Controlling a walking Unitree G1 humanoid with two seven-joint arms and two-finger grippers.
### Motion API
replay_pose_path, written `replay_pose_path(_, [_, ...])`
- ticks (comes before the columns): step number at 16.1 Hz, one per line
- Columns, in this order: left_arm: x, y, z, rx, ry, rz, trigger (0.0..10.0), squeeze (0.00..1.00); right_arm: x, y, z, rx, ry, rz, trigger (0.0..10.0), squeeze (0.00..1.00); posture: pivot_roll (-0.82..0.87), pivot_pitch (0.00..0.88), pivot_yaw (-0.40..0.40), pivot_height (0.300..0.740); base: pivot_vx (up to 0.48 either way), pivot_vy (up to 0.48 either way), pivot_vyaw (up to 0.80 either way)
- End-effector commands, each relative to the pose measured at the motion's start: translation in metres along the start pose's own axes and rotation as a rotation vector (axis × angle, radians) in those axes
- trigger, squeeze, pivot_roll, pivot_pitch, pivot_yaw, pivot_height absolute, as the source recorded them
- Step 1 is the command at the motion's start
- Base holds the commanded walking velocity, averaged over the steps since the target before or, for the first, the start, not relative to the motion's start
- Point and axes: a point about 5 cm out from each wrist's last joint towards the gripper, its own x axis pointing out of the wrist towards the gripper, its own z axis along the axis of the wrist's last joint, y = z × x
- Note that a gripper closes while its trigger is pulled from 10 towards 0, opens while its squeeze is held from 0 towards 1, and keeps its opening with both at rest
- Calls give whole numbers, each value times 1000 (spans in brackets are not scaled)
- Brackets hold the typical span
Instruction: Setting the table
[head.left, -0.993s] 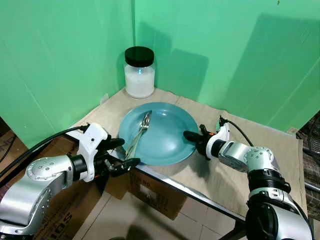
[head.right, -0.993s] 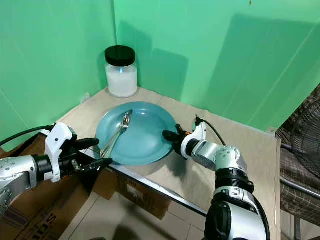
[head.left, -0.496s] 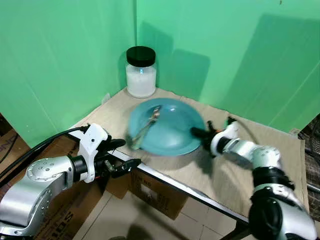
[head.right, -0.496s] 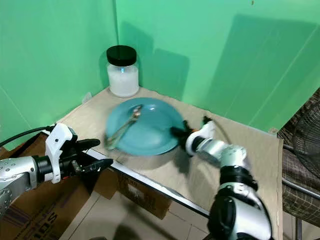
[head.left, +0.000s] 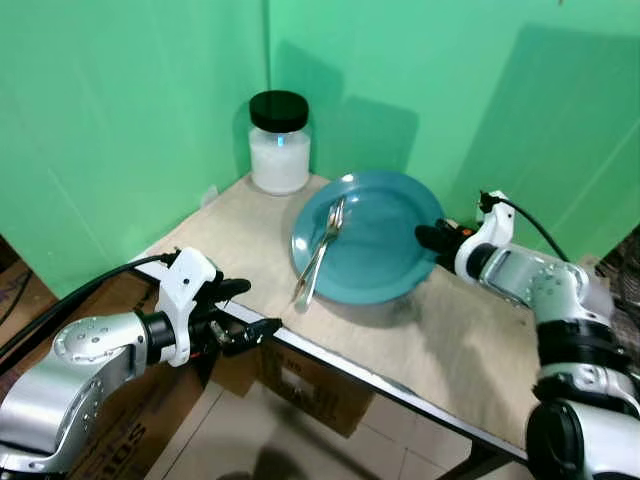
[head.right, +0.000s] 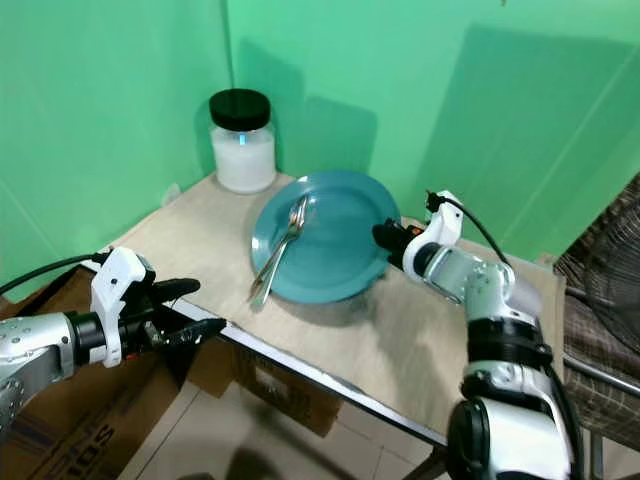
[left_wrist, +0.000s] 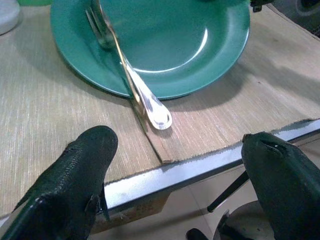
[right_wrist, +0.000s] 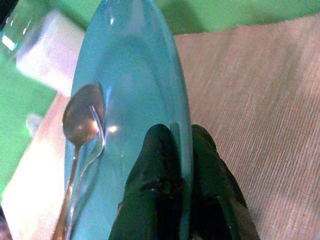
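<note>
- Head camera views: the right gripper (head.left: 432, 237) is pinching the rim of a teal plate (head.left: 385, 255), fingers closed on its edge. Compared with a second ago, the plate is sitting farther toward the robot's right and farther from the near table edge, and it is tilting, its right side raised. A fork and a spoon (head.left: 322, 252) are lying in the plate, handles now sliding out over its lower left rim onto the beige table mat (head.left: 430, 340). That suggests the plate is being carried to its place, with the cutlery at risk of slipping off.
- A glass jar (head.left: 279, 143) with a black lid and white contents is standing in the back corner, near the plate but apart from it. Cardboard boxes (head.left: 300, 385) are sitting under the table; their printing is too cut off to read.
- Left wrist view: the left gripper (left_wrist: 182, 170) is hovering just off the near table edge, fingers spread wide and holding nothing. The spoon handle's rounded end is resting on the mat just past the plate's rim.
- Right wrist view: two black fingers (right_wrist: 152, 200) are clamping the plate's rim, one on each face. The spoon bowl is lying inside. No readable writing.
</note>
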Motion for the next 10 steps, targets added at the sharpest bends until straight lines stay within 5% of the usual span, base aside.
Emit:
replay_pose_path(1, [0,-4,1,11,15,-14,10000,0,-7,2,4,-85,17,-14,0,0,59,0,-55,740,0,0,0])
replay_pose_path(6, [1,-4,1,14,20,-15,10000,0,-27,-3,20,-252,-18,-94,0,0,54,0,-51,740,0,0,0])
replay_pose_path(10, [2,-1,1,22,26,2,10000,0,-40,3,40,-418,-152,-129,0,0,52,0,-46,740,0,0,0])
